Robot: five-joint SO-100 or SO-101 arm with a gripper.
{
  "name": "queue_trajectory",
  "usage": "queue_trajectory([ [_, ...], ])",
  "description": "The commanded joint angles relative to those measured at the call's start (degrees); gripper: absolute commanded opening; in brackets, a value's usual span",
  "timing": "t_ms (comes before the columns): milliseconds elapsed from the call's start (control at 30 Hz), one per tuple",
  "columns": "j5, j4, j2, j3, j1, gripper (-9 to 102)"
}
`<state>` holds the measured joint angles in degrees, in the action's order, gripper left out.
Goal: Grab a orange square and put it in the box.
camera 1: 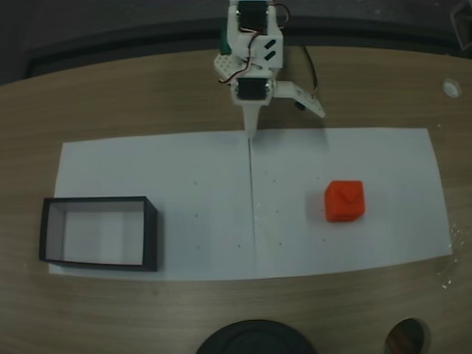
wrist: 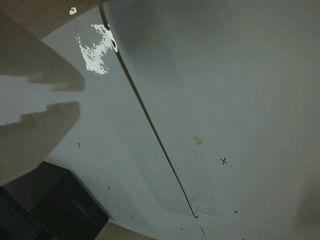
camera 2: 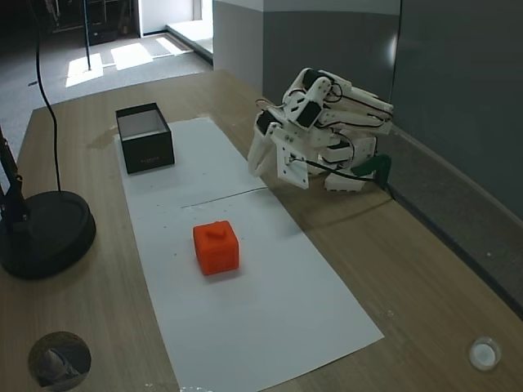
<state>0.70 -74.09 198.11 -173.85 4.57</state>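
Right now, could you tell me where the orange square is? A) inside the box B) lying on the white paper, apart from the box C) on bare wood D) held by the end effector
B: the orange square sits on the white paper, far from the box.

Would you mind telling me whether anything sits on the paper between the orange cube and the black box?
Nothing visible does: only bare white paper lies between the small orange-red cube and the black-walled open box.
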Motion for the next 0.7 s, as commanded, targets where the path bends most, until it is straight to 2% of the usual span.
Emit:
queue_trajectory([
  [0,0.26,0.0,0.97,1.85,-0.26,0],
  [500,0.26,0.7,0.97,1.76,-0.53,0],
  [567,0.18,4.13,0.97,0.97,-2.29,0],
  [667,0.18,14.24,0.97,1.32,-1.85,4],
])
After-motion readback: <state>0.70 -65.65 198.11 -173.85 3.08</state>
